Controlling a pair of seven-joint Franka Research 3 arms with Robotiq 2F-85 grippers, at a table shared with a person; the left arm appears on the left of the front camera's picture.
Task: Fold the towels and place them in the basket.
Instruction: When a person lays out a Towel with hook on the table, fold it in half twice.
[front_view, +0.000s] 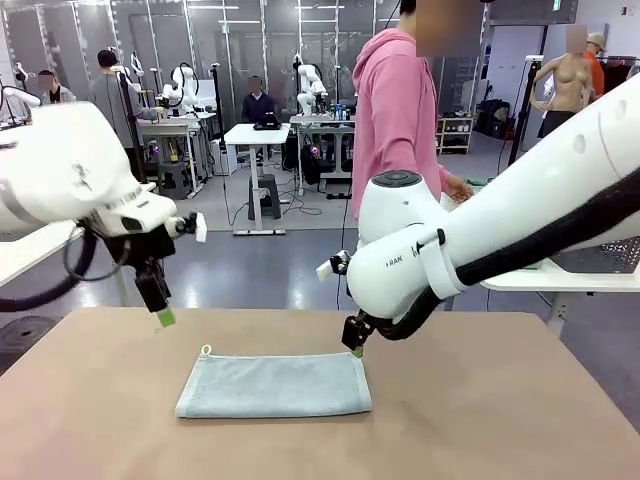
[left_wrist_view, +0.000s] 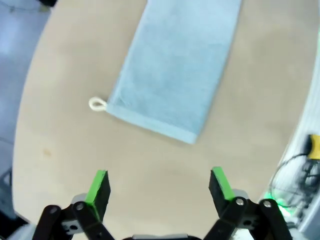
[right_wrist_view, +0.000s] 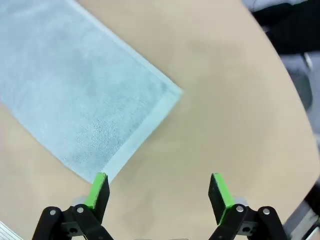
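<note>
Surface: tan table (front_view: 500, 400) with a rounded edge; behind it you see a lab with other benches, and a person (front_view: 395, 120) in a pink hoodie stands at the far side.
Task item: you have one light blue-grey towel (front_view: 275, 385) folded into a long strip. It lies flat near the middle of the table, with its long side running across your front view.
Corner detail: a small white loop (front_view: 206, 350) sticks out from the strip's far left corner and rests on the bare table.
Right side: the right gripper (front_view: 356, 350) is above the table by the towel's right end. In its wrist view one green pad (right_wrist_view: 98, 187) shows at the towel's near right corner, but it does not touch. Its jaws are spread wide with nothing between them.
Left side: the left gripper (front_view: 165, 317) hangs above the table, to the left of the loop and apart from the towel. Its jaws are spread wide over bare tabletop.
</note>
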